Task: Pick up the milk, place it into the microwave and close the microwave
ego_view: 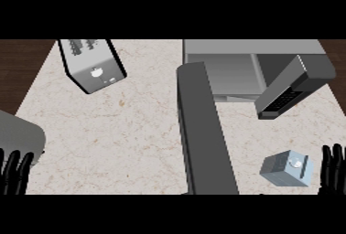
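Observation:
The milk (287, 168) is a small pale blue-grey carton standing on the counter at the lower right. The microwave (270, 64) sits at the back right with its cavity showing. Its dark door (202, 132) is swung wide open and runs down the middle of the view toward me. My right hand (332, 169) shows at the right edge, fingers straight up, just right of the milk and apart from it. My left hand (15, 171) rests at the lower left edge, fingers up, holding nothing.
A silver toaster (93, 64) lies at the back left of the marble counter (115, 137). A grey rounded object (19, 135) juts in at the left edge above my left hand. Dark wood floor (20, 68) shows beyond the counter's left edge.

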